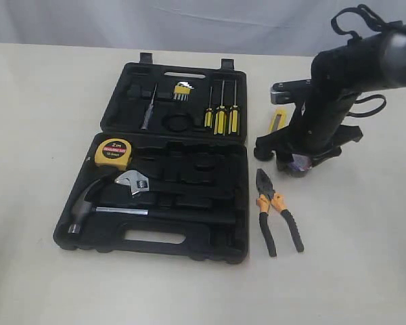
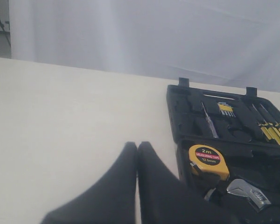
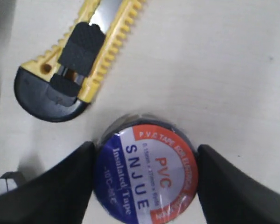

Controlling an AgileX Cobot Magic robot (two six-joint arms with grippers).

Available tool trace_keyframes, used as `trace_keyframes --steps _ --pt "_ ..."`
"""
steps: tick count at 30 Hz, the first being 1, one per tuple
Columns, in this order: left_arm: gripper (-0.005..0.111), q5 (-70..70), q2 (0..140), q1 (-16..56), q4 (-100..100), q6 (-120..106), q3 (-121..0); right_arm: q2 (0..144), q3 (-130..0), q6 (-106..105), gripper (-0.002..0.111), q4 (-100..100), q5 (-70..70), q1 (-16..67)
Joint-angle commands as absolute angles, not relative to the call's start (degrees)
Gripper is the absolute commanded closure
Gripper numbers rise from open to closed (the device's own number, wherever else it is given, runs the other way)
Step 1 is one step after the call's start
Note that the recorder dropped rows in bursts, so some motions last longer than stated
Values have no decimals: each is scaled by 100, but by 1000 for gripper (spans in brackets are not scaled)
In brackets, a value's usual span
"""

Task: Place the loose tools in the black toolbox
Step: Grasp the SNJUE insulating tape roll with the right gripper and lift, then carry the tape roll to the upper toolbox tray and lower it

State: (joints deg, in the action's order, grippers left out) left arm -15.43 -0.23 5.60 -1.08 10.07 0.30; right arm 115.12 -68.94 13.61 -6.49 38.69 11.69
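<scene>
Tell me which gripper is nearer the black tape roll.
Right. The right gripper straddles the tape roll; the left gripper is off to the left of the toolbox.

The right pincer (image 3: 145, 151) straddles the black tape roll (image 3: 147, 177), its 2 fingers (image 3: 60, 186) touching its sides, the yellow-black utility knife (image 3: 79, 51) just beside on the worktop (image 3: 214, 60).

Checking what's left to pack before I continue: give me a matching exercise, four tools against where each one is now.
Tools: 1 tape measure; 2 black tape roll; 3 pliers; 4 utility knife.
Places: A on the table, handles spread; B inside the toolbox; C on the table beside the black tape roll; D between the fingers of the right end effector.
Pairs: 1-B; 2-D; 3-A; 4-C.
</scene>
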Motion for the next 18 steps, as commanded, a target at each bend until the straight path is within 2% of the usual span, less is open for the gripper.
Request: trace_keyframes --steps 1,12,18 --pt "107 -1550 0 593 -85 1015 0 11261 -7345 1342 109 -710 4613 1141" --pt "107 -1550 0 593 -85 1015 0 10316 -8439 918 109 -198 6181 1164" --pt "107 -1550 0 593 -85 1015 0 10276 -8849 763 109 -137 6304 1675"
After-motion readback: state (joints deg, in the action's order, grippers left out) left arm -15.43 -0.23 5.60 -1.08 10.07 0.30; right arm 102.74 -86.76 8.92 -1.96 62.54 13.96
